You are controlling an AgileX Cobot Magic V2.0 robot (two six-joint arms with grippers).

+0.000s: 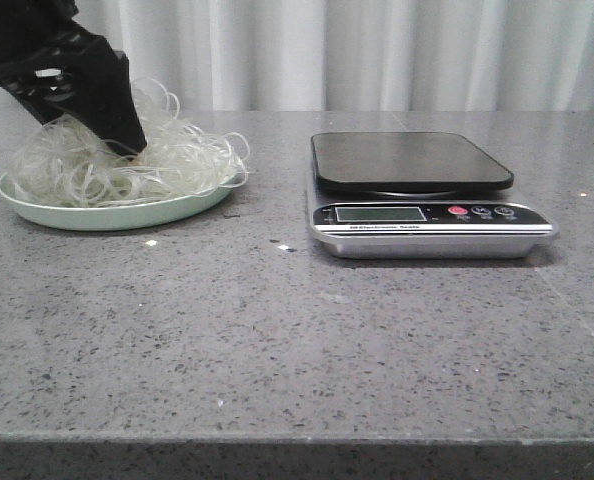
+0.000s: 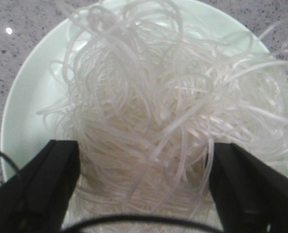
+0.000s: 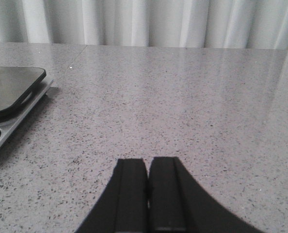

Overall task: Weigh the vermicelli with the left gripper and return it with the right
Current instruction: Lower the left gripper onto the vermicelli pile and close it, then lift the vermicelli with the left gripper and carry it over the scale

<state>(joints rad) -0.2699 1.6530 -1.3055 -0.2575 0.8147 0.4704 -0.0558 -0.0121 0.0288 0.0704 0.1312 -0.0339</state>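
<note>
Left wrist view: vermicelli between wide-spread left end effector fingers, contact unclear.

The grey speckled bench carries a pale green plate and a kitchen scale. The plate sits well apart from the scale, to its left. Small pale crumbs lie on the bench near the plate's front rim.

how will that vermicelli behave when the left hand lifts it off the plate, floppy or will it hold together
The vermicelli is a loose tangle of thin translucent strands, so it probably lifts as one light, springy clump. Stray loops stick out past the open left hand, so some may sag or drop onto the pale green plate or the table. Strands this thin look brittle and may snap if squeezed hard.
</note>
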